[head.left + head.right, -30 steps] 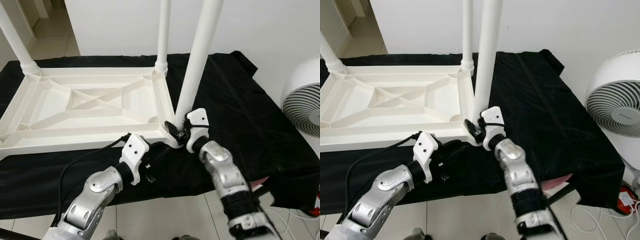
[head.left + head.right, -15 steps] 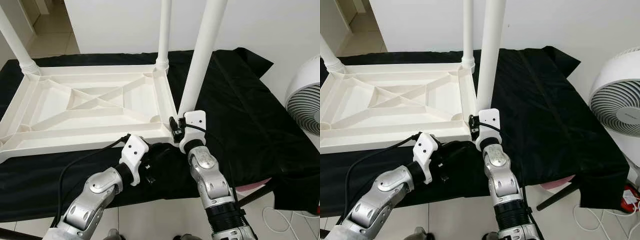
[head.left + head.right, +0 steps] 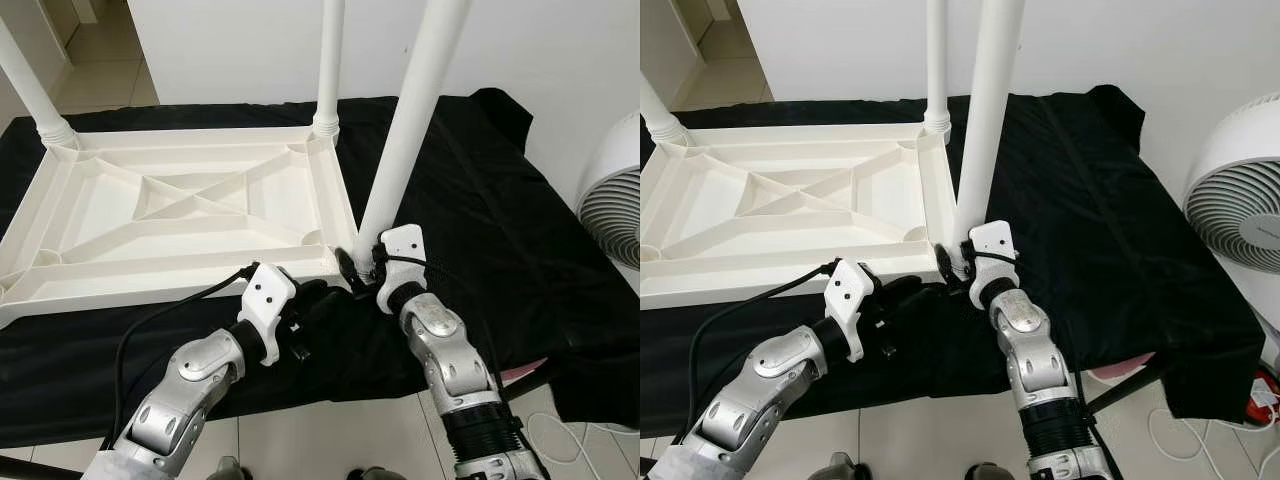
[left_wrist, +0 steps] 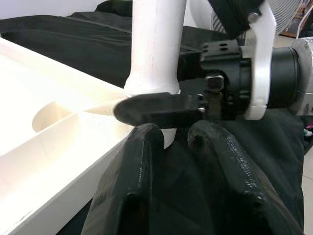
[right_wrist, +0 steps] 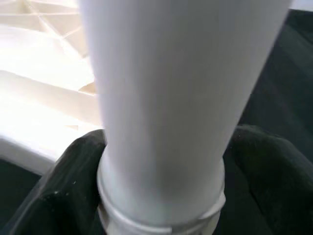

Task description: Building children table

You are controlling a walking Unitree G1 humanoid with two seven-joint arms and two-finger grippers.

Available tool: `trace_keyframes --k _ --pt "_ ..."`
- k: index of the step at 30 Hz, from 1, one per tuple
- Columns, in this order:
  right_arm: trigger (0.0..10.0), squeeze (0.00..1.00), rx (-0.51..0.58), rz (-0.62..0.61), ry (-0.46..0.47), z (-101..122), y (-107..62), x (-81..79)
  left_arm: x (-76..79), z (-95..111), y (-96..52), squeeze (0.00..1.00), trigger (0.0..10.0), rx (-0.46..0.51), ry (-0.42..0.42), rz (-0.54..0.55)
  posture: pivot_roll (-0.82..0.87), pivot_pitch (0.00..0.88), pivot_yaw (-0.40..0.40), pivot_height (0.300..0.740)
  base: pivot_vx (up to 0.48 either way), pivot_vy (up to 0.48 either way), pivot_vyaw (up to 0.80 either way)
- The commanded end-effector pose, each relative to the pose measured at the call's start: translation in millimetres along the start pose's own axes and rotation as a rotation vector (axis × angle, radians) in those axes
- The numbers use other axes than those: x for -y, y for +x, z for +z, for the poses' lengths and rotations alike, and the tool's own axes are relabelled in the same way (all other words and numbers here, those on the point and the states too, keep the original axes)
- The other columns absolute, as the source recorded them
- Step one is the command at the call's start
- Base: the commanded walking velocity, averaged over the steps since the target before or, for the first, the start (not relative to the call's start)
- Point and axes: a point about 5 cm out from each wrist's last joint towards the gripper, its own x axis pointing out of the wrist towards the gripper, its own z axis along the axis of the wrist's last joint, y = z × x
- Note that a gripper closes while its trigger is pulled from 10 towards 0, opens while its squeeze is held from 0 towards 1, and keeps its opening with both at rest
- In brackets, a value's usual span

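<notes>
A white plastic table top (image 3: 180,215) is seen lying upside down on a black cloth (image 3: 480,230), ribbed underside facing up. Two legs are already seated upright in its far corners: one (image 3: 30,85) at the far left corner, one (image 3: 328,60) at the far right corner. A third leg (image 3: 405,140) is held upright at the near right corner of the table top, leaning slightly away from it. Its lower end is clamped by the right gripper (image 3: 962,262), one black finger (image 5: 58,196) pressed against each side of the leg just above its collar. The left gripper (image 4: 171,142) is positioned just beside the same corner, against the near edge of the table top, fingers narrowly parted with nothing between them. A white fan (image 3: 1240,190) stands beyond the cloth's right edge.
</notes>
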Motion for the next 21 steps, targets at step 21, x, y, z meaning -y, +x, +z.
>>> trace_keyframes --k 21 --pt "10.0 0.00 0.020 0.358 -0.169 8.3 16.5 28.1 4.9 0.2 1.5 0.00 10.0 -0.010 -0.005 -0.095 -0.02 0.054 -0.005 0.740 0.000 0.000 0.00"
